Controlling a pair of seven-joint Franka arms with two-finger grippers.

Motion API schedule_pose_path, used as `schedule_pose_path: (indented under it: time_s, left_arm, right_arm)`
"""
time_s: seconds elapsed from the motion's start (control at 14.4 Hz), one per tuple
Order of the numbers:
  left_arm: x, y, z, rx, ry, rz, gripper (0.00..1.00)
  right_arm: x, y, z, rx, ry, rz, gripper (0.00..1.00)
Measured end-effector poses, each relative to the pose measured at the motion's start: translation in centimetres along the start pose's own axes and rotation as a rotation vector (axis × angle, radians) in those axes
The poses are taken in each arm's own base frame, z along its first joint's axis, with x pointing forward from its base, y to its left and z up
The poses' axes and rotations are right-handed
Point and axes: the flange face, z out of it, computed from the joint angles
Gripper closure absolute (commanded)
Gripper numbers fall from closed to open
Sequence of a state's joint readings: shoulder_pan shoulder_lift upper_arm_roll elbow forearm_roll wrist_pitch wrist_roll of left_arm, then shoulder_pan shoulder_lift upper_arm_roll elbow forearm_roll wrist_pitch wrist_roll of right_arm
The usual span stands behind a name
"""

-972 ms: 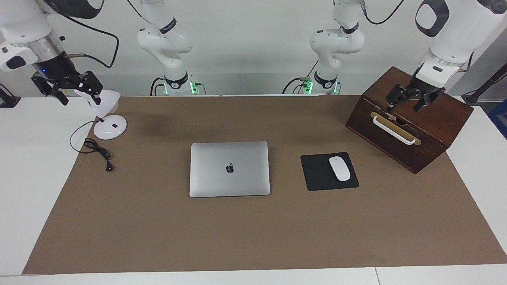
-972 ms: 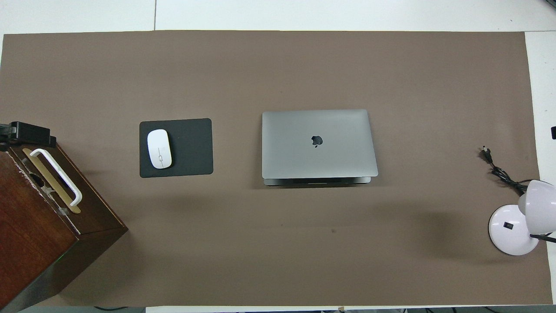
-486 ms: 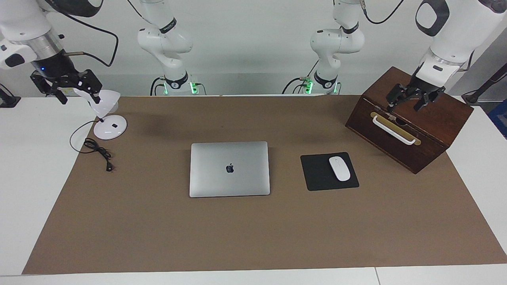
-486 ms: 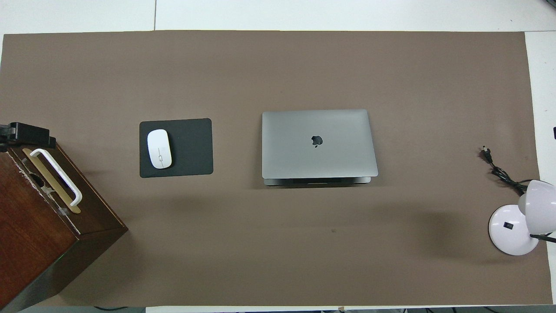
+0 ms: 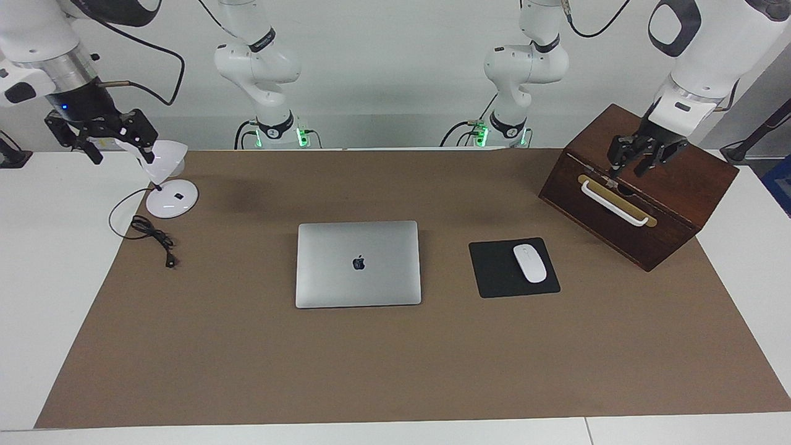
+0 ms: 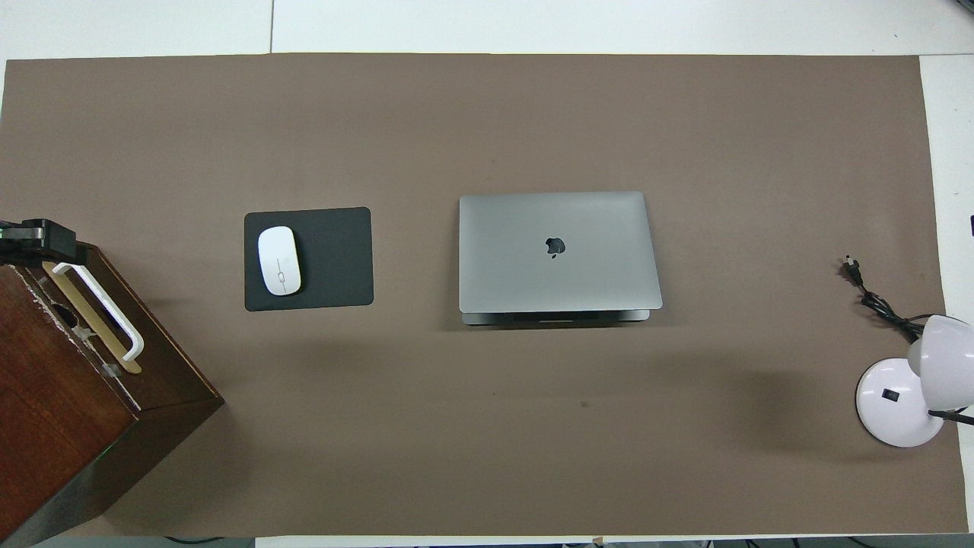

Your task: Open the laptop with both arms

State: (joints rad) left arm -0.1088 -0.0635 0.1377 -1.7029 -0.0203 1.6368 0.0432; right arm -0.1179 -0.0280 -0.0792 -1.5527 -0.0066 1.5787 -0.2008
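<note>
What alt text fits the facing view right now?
A closed laptop lies mid-table, untouched. The left gripper hangs over a wooden box; the right gripper is by a lamp.

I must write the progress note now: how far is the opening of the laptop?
Nothing looks done: the laptop lies shut on the brown mat. In hand: the left gripper is over the wooden box, the right gripper over the desk lamp, neither at the laptop. Left: reaching it and lifting the lid.
</note>
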Motion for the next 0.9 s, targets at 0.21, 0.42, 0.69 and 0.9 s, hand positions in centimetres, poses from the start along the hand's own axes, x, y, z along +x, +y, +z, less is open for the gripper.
schedule_pose_path:
  time_s: [0.21,0.42,0.69,0.9]
  left_arm:
    - [0.0,0.0,0.0,-0.002,0.000,-0.002,1.00]
    - [0.1,0.1,-0.1,-0.012,0.006,-0.004,1.00]
    - [0.8,0.3,-0.7,-0.016,0.075,-0.002,1.00]
    - [1.5,0.7,-0.9,-0.022,0.131,0.002,1.00]
  right_arm:
    - [0.0,0.0,0.0,0.000,0.000,-0.001,0.00]
    - [0.0,0.0,0.0,0.000,0.000,-0.001,0.00]
    - [0.0,0.2,0.0,-0.001,0.004,0.004,0.00]
    - [0.0,0.4,-0.1,-0.003,0.013,0.007,0.00]
